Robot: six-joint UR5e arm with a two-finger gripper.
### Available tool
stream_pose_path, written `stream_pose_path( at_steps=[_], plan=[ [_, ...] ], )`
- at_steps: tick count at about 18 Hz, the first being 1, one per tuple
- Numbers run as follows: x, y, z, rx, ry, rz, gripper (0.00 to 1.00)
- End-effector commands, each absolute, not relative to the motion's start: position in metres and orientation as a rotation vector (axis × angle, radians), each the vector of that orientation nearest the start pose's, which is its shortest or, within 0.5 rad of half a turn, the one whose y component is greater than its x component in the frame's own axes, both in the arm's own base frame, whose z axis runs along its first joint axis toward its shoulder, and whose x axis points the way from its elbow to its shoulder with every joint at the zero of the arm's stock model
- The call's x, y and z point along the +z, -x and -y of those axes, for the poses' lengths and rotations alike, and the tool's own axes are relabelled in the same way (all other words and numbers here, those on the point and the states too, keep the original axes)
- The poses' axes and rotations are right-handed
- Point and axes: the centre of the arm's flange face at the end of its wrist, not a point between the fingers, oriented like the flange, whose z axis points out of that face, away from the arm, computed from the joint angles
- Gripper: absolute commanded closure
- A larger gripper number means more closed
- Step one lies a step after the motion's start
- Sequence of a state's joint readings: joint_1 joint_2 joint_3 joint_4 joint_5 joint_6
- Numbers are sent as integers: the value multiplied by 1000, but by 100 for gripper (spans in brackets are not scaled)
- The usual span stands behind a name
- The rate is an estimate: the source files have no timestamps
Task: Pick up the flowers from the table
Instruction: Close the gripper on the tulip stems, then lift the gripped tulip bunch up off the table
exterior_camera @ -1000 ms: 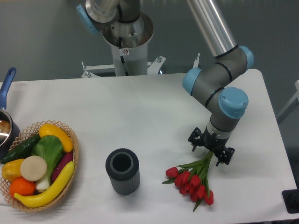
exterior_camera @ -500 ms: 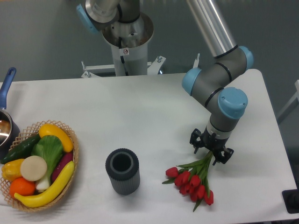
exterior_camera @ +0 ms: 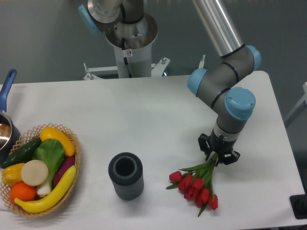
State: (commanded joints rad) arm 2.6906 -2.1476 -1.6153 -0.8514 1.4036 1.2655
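Observation:
The flowers (exterior_camera: pixel 195 185) are a bunch of red tulips with green stems, lying at the front right of the white table (exterior_camera: pixel 144 115). Their heads point toward the front edge and the stems run up and right into my gripper (exterior_camera: pixel 218 156). The gripper points straight down over the stem ends, and its black fingers have closed in on the stems. The stem tips are hidden under the gripper body.
A dark grey ribbed cylinder vase (exterior_camera: pixel 125 175) stands upright left of the tulips. A wicker basket (exterior_camera: pixel 72 167) of toy fruit and vegetables sits at the front left. A blue-handled pot (exterior_camera: pixel 5 120) is at the left edge. The robot base (exterior_camera: pixel 129 38) stands behind the table.
The gripper fingers have drawn together around the tulip stems, from wide apart to narrow. The bunch has shifted slightly.

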Motion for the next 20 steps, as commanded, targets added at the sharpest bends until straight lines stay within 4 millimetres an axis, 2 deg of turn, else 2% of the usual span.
stream_pose_path(
  at_steps=[1, 5, 10, 16, 20],
  plan=[
    [202, 528, -422, 44, 2943, -225, 75],
    [203, 529, -422, 45, 2943, -213, 80],
    [206, 529, -421, 47, 2938, -212, 80],
    [244, 529, -418, 129, 2909, -213, 80],
    [285, 524, -416, 200, 2862, -213, 80]
  ],
)
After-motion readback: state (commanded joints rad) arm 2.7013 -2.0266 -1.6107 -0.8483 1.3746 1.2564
